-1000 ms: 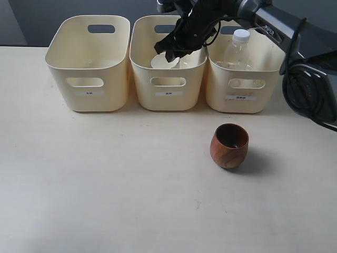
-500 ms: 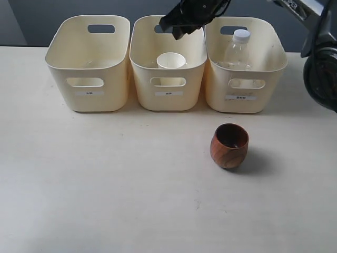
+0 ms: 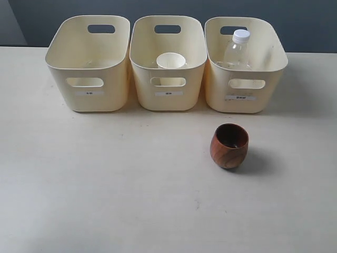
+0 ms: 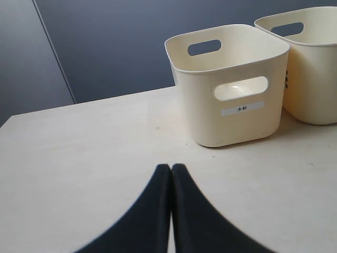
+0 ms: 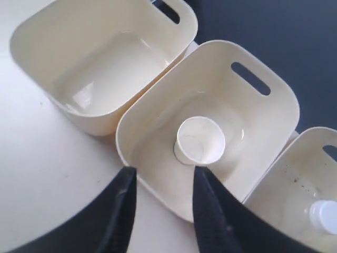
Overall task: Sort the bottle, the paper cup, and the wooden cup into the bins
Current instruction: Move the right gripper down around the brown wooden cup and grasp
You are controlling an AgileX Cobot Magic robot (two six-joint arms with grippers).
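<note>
Rm: dark blue-grey wall (image 3: 305, 21) behind the worktop, w/ a paler grey panel (image 3: 9, 23) at far left. Worktop (image 3: 105, 190): pale cream, matte, faint specks and scuffs, soft shadows beside the items.

Three cream bins in a row along the worktop's back edge, close side by side: left bin (image 3: 63, 87), mid bin (image 3: 143, 87), right bin (image 3: 266, 84). Each has oval handle cut-outs and a small white label (image 3: 169, 94) on the front.

Bottle (image 3: 237, 52): upright in the right bin, white cap above the rim.

Wooden cup (image 3: 229, 150): upright on the bare worktop, fwd of the right bin and well apart from it, right of centre.

Paper cup (image 3: 171, 61): upright in the mid bin, mouth up.

Right gripper (image 5: 164, 171): above the mid bin's near rim, fingers parted, nothing btwn them.

Left gripper (image 4: 171, 166): well above the worktop, back from the left bin, fingers pressed together, holding nothing.
</note>
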